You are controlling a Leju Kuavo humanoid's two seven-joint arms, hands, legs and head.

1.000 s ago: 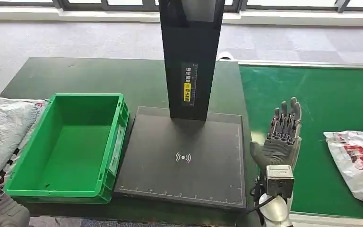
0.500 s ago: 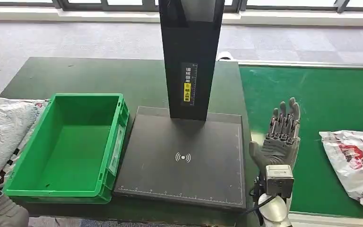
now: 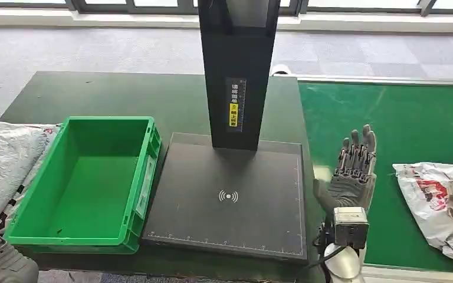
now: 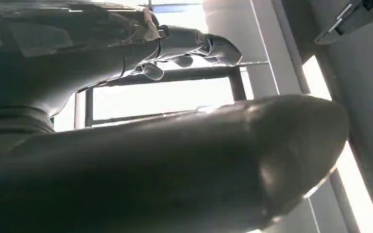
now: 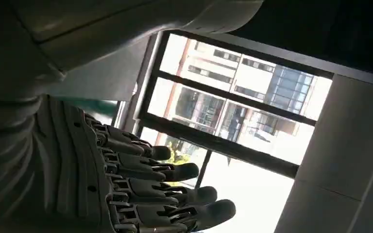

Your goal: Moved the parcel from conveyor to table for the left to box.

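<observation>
Head view, left to right. At 9 o'clock, a heap of crumpled white printed bags (image 3: 3, 159), cut off by the frame edge. At 7 o'clock, the left hand (image 3: 0, 265): a grey knuckled part only, so whether it is spread or clenched cannot be told; its wrist view shows a thick grey thumb (image 4: 184, 165) and blurred fingers (image 4: 194, 43) against bright windows. Next, an open green plastic crate (image 3: 147, 177), rectangular with ribbed walls, stands on the dark green worktop (image 3: 112, 94). At centre, a flat matte black scanner plate (image 3: 230, 224) bearing a white wireless mark and ruler ticks, with a black upright column (image 3: 239, 71) whose top is cut off. At 5 o'clock, the right hand (image 3: 354, 168), grey and segmented, is raised above the bright green conveyor (image 3: 389, 112), fingers (image 5: 175, 189) straight and apart, holding nothing. At 4 o'clock, the parcel (image 3: 442, 203): a soft, wrinkled white plastic mailer with red and dark print, lying on the conveyor, apart from the right hand, its far side cut off.
</observation>
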